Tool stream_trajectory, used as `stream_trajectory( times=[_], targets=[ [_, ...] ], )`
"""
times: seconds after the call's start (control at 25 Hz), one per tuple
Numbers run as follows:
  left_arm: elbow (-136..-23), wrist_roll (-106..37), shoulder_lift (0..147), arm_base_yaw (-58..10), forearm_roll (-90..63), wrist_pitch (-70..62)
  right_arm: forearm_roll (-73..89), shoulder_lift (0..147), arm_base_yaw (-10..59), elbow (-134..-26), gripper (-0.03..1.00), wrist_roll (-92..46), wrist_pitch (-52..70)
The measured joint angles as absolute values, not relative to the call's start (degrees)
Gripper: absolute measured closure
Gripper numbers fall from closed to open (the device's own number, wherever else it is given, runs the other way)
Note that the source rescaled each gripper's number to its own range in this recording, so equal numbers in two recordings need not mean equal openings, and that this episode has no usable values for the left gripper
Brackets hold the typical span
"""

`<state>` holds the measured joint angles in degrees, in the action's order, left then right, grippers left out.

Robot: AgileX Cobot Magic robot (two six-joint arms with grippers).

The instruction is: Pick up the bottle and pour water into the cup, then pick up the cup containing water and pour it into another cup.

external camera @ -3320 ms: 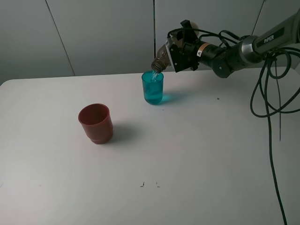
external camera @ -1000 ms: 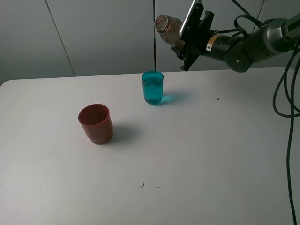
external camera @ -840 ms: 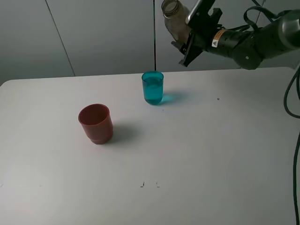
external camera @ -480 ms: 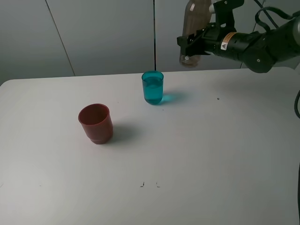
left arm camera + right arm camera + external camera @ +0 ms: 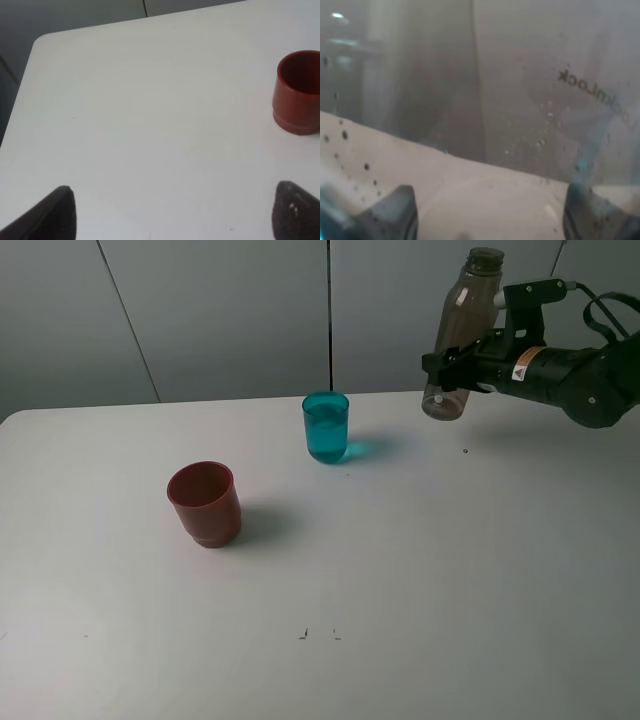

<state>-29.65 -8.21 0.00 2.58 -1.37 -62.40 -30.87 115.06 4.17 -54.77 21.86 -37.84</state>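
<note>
Your right gripper (image 5: pixel 462 368) clasps the nearly upright bottle (image 5: pixel 467 310) above the far right corner, the cup (image 5: pixel 326 428) holds water, another cup (image 5: pixel 204 503) looks empty, so the second pour remains.

R jaws grip bottle (image 5: pixel 463 312) neck-up, slight tilt, above desk (image 5: pixel 450 570); teal cup (image 5: pixel 326 428) w/ water; red-brown cup (image 5: pixel 204 503) apart.

Your right arm (image 5: pixel 585 380) stretches out nearly level with its wrist horizontal. Your right gripper (image 5: pixel 452 365) has its jaws clamped from the side on the bottle (image 5: pixel 465 310), which stands upright between them, gripped low on its body. Your left gripper (image 5: pixel 175 215) points downward with its jaws spread wide apart.
</note>
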Motion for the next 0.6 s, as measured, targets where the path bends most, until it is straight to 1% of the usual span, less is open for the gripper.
stream_trajectory(
  times=[0.28,0.6],
  targets=[
    [-29.65,-8.21,0.0,2.58,-1.37,-62.4,-25.2,119.89,3.89,-54.56,0.97,12.51,-41.79],
    [-29.65,-8.21,0.0,2.58,-1.37,-62.4,-23.34,123.12,3.89,-54.56,0.97,9.7,-43.87]
  ],
)
